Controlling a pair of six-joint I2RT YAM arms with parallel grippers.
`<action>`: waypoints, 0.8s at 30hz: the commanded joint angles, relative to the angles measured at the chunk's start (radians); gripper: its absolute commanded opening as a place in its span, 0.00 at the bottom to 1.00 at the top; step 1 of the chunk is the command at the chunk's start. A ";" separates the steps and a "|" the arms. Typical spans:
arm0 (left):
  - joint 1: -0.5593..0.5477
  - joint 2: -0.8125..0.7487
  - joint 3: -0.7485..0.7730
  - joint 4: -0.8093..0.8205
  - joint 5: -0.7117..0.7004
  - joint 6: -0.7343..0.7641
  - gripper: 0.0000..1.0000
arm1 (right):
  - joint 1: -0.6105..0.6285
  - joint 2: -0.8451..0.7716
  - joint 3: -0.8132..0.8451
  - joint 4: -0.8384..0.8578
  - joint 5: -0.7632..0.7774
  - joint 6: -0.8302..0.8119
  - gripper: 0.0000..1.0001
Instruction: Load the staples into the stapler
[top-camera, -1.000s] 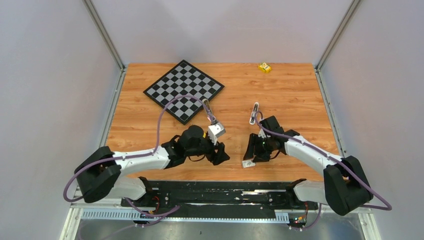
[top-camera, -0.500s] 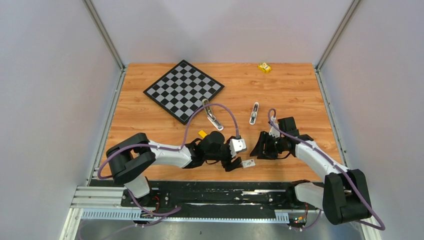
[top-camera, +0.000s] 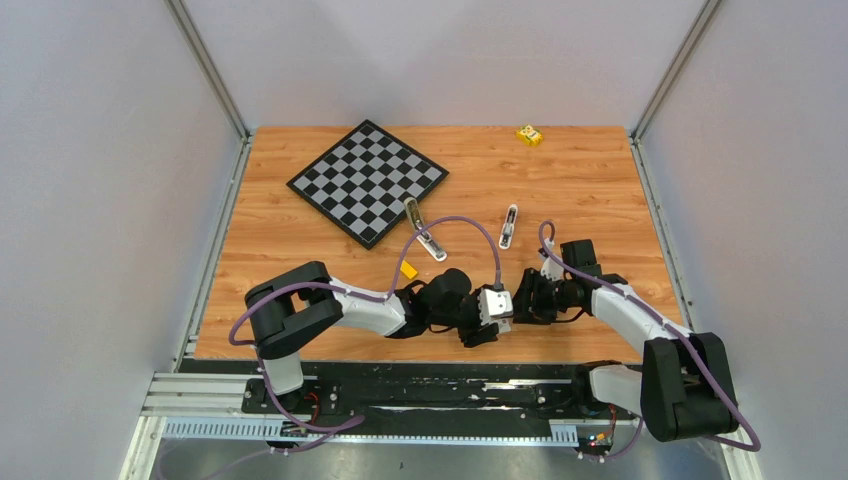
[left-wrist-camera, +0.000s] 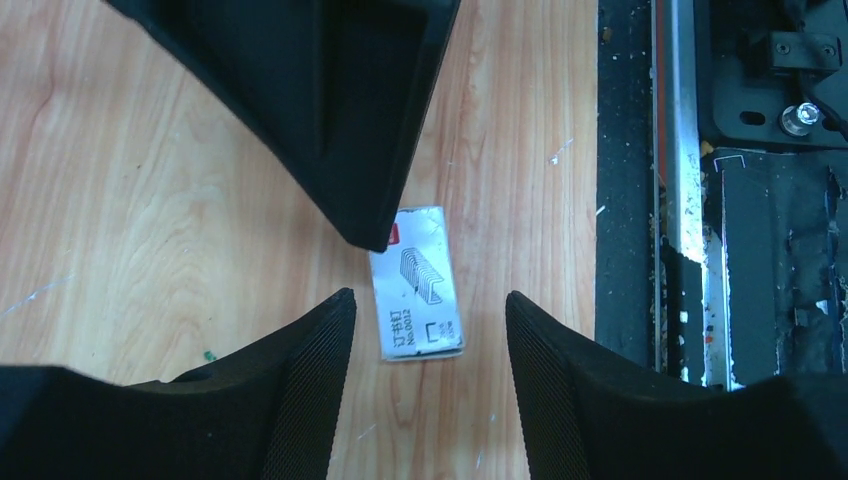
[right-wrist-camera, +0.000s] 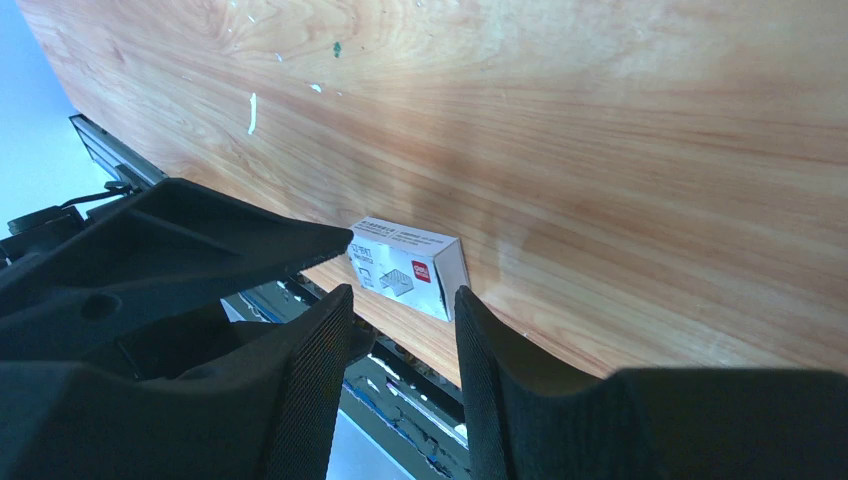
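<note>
The left jaws and right jaws are both open, holding nothing, with the small white paper box showing a staple picture between their tips. The left jaws were off to the side a second ago and have swung over. I think the box gets opened next; the little grey-olive and shiny metal stapler waits well apart up the wooden tabletop.

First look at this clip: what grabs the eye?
The left tool and right tool, both open, converge on a small white labelled box lying flat near the table's front edge. Behind them, a checkerboard lies at the far left, turned like a diamond.
</note>
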 joint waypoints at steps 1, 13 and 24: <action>-0.023 0.040 0.036 0.009 -0.022 0.009 0.58 | -0.023 0.025 -0.031 0.026 -0.047 -0.018 0.45; -0.024 0.074 0.043 -0.005 -0.067 0.002 0.54 | -0.026 0.026 -0.101 0.134 -0.093 0.027 0.44; -0.024 0.082 0.041 -0.029 -0.068 0.002 0.47 | -0.026 0.051 -0.131 0.229 -0.141 0.047 0.41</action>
